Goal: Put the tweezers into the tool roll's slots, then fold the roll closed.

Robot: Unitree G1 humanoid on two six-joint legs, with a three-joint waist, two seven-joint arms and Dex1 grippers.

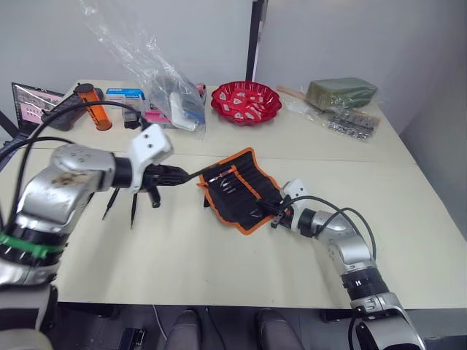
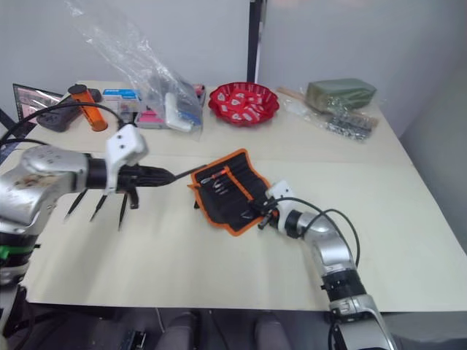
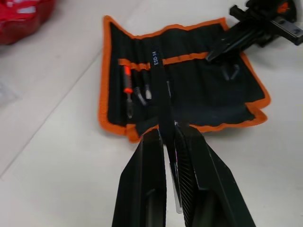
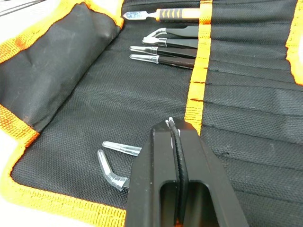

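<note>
The tool roll lies unfolded on the table, near its middle, orange binding all round and an orange stripe across the slots. Seated in slots: an orange-handled tool, three tweezers beside it with clear-capped tips, and two more capped tips at the other end of the roll.

The left gripper is pinched on one black tweezer, marked ESD-14, its blunt end reaching over the roll's left edge. The right gripper has its fingers pressed together, tip down on the fabric by the stripe.

Loose tweezers lie left of the roll. A red bowl of small white pieces stands at the far side.
</note>
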